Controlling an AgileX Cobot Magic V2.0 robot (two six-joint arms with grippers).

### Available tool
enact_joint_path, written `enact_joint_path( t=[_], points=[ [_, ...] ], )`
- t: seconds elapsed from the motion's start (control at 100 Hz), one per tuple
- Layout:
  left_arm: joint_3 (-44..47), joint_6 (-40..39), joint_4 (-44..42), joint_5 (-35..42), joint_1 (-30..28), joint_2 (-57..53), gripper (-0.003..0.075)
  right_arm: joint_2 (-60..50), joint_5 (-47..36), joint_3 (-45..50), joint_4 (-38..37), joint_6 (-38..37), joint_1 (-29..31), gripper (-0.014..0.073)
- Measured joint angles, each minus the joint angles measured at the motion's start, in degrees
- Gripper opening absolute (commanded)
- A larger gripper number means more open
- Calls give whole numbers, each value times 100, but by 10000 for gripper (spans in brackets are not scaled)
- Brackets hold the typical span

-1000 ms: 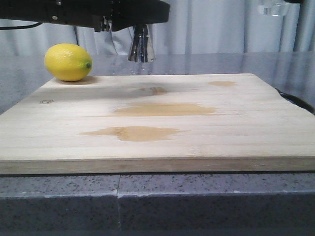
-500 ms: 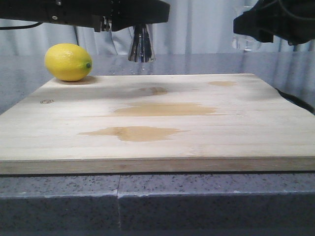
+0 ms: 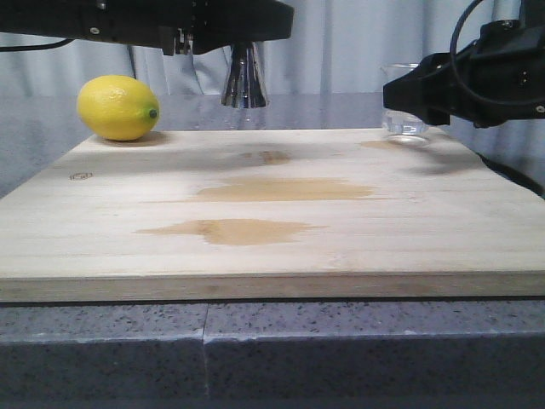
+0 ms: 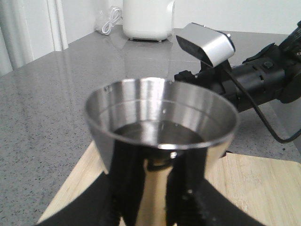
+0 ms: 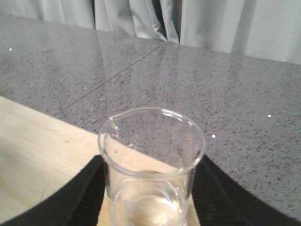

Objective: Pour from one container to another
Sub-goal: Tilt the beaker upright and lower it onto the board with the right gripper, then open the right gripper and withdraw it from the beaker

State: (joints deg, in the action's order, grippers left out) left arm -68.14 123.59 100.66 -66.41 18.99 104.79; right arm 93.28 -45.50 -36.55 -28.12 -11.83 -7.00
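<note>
The steel jigger point(image 3: 245, 83) hangs above the far edge of the board, and my left gripper point(image 3: 243, 49) is shut on its middle. In the left wrist view the jigger point(image 4: 162, 117) stands upright with liquid in its top cup, my left gripper point(image 4: 160, 193) clamped round its narrow waist. The clear glass beaker point(image 3: 404, 115) is upright at the board's far right corner, held by my right gripper point(image 3: 410, 94). In the right wrist view the beaker point(image 5: 153, 155) sits between the black fingers point(image 5: 84, 193), with my right gripper point(image 5: 150, 193) shut on it. Whether its base touches the board I cannot tell.
A yellow lemon point(image 3: 117, 107) lies on the far left corner of the wooden board point(image 3: 272, 256), which has wet patches point(image 3: 285, 189) in its middle. Grey stone counter surrounds the board. A black cable point(image 3: 511, 175) runs off the right side. A white appliance point(image 4: 148, 19) stands far back.
My right arm has come down from the upper right with the beaker to the board's far right corner. The left arm and the jigger have stayed in place.
</note>
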Motion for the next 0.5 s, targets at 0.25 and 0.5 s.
enact_joint_path(
  t=[0.25,0.5],
  points=[
    [0,0,0,0,0,0,199,165,-91,0,-125,0,0,316],
    [0,0,0,0,0,0,199,176,-91,0,-138,0,0,524]
  ],
)
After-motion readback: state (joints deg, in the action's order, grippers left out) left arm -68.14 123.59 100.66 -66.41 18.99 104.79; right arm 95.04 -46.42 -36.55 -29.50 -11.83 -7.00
